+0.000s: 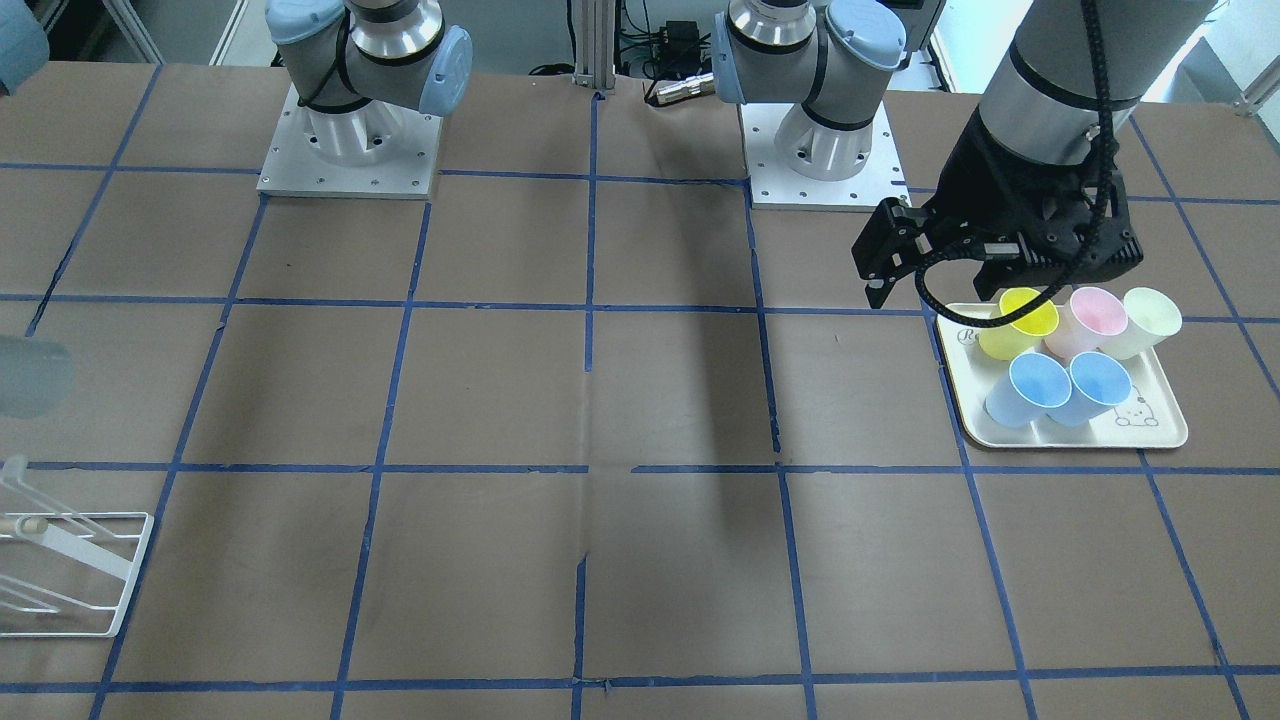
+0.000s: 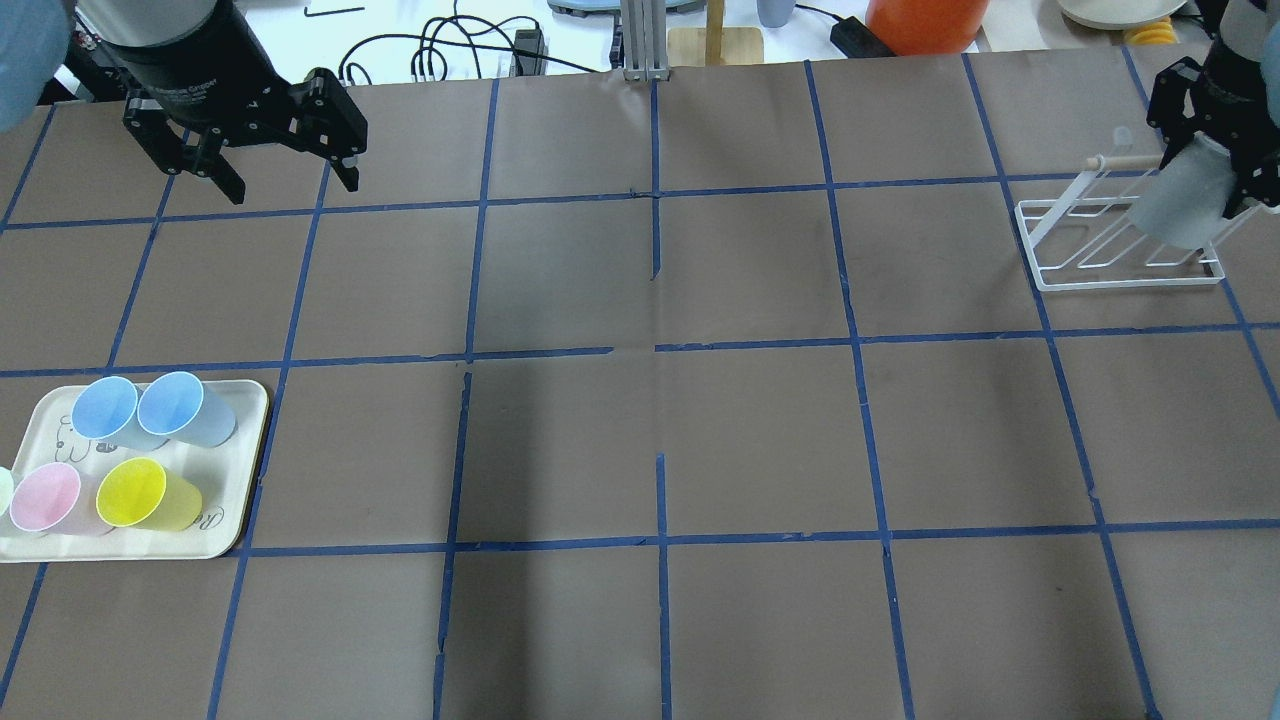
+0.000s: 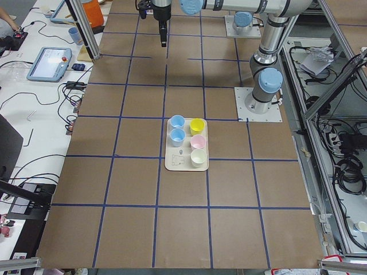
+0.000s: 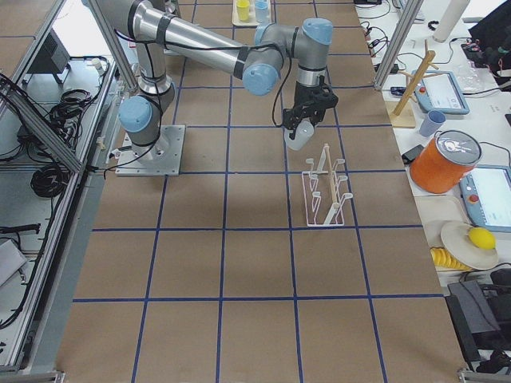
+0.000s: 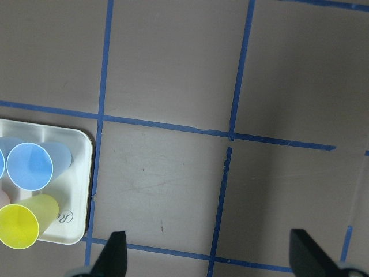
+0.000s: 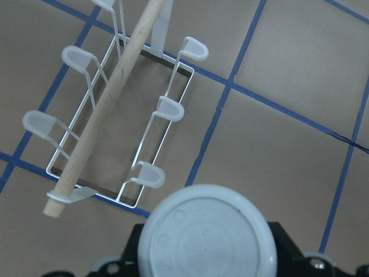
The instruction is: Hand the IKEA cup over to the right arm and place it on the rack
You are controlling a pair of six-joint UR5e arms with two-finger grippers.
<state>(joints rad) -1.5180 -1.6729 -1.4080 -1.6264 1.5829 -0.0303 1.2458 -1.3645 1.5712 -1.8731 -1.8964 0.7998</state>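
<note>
Clamped on the base-up IKEA cup (image 6: 204, 236), at the rack's (image 6: 104, 109) five o'clock in wrist view, the right gripper (image 2: 1205, 175) probably needed centring over a prong (image 6: 170, 108) before lowering; the left gripper (image 2: 292, 188) gaped empty.

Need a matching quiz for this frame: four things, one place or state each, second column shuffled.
1. small grey plastic tumbler
2. white wire rack
3. black two-finger left hand
4. yellow plastic cup

A. on the cream tray
B. open, holding nothing
C. standing with no cup on it
D. gripped in the right hand

Pairs: 1-D, 2-C, 3-B, 4-A
</note>
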